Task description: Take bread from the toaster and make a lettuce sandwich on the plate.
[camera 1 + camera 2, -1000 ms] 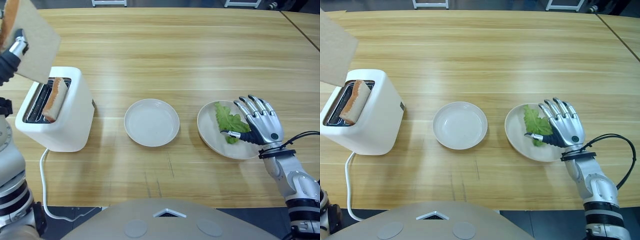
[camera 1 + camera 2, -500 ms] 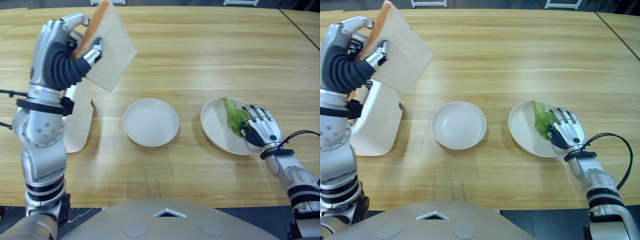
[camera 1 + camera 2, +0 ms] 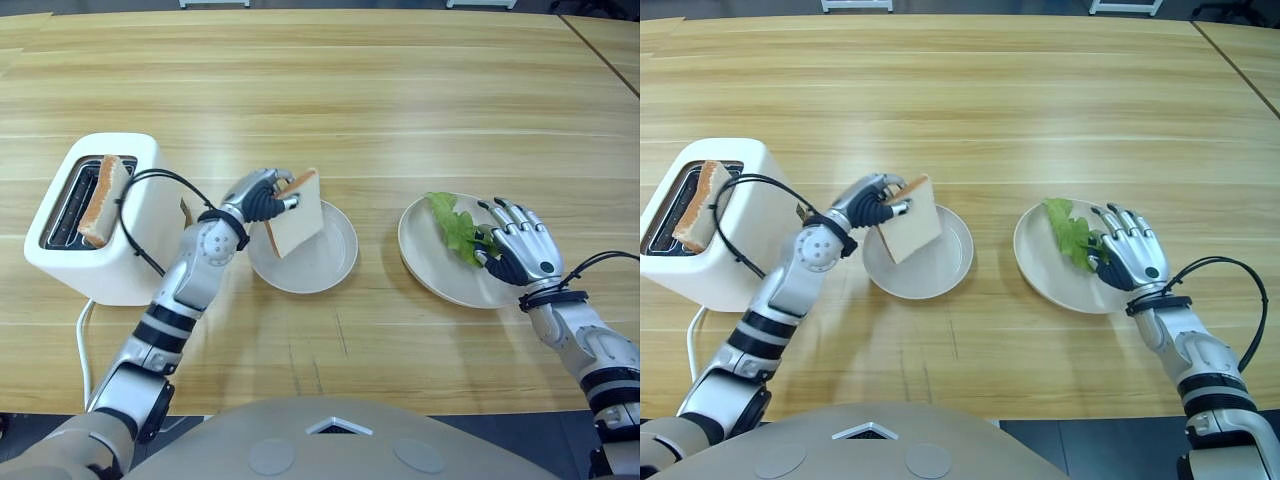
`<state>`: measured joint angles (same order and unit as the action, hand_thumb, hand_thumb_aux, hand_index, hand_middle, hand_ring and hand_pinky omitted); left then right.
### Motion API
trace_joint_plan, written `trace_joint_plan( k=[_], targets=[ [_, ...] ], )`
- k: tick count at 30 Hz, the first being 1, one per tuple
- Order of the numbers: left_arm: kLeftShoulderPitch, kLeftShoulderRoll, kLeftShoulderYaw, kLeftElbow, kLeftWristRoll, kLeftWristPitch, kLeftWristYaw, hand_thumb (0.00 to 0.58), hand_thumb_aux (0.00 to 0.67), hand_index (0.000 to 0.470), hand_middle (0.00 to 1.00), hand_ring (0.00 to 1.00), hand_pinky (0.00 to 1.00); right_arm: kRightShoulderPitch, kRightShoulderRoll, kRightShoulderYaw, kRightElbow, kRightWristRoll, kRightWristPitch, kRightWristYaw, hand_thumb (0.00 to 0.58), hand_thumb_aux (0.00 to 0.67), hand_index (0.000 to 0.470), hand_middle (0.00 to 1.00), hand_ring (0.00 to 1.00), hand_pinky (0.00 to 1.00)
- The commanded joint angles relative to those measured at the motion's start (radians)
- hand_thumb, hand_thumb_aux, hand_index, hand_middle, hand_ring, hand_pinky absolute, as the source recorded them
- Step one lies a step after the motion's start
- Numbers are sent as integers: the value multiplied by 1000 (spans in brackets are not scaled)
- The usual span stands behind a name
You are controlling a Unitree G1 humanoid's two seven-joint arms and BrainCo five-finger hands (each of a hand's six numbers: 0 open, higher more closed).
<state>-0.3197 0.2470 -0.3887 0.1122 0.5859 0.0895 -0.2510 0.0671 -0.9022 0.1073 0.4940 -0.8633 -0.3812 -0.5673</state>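
Bread slice [image 3: 296, 212] now over plate [image 3: 335, 265] (left hand [image 3: 258, 195])

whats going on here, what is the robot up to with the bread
The left robot hand holds a slice of bread, tilted, low over the middle plate. A second slice stands in the toaster at the left. The right robot hand rests against the lettuce leaf lying on the right plate. No sandwich is built yet.

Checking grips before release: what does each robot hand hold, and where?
Left robot hand: bread slice, by its upper corner. Right robot hand: lettuce, by its near end.
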Motion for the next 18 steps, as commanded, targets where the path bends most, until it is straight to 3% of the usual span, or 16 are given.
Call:
trace_joint_plan(
  k=[1, 10, 15, 16, 17, 18],
  targets=[
    [-40, 22, -83, 175, 27, -78, -33, 580, 670, 470, 1000, 1000, 1000, 30, -22, -30, -86, 41, -4, 30, 580, 670, 470, 0, 0, 0],
    [-26, 125, -140, 115, 21, -196, -174, 580, 670, 470, 1000, 1000, 1000, 66, -22, -69, -168, 75, 0, 73, 580, 670, 470, 0, 0, 0],
    [-78, 163, -171, 12, 145, -330, -72, 580, 670, 470, 1000, 1000, 1000, 90, -1, -91, -274, 103, -4, 111, 580, 670, 470, 0, 0, 0],
    [-88, 157, -184, 9, 170, -354, -47, 580, 670, 470, 196, 196, 196, 95, 4, -93, -296, 107, -4, 119, 580, 670, 470, 0, 0, 0],
    [-92, 154, -195, 10, 196, -371, -26, 580, 670, 470, 31, 31, 31, 99, 10, -95, -313, 112, -5, 126, 580, 670, 470, 0, 0, 0],
    [-98, 152, -206, 9, 238, -378, 13, 580, 670, 470, 0, 0, 0, 104, 16, -97, -334, 117, -8, 132, 580, 670, 470, 0, 0, 0]
  ],
)
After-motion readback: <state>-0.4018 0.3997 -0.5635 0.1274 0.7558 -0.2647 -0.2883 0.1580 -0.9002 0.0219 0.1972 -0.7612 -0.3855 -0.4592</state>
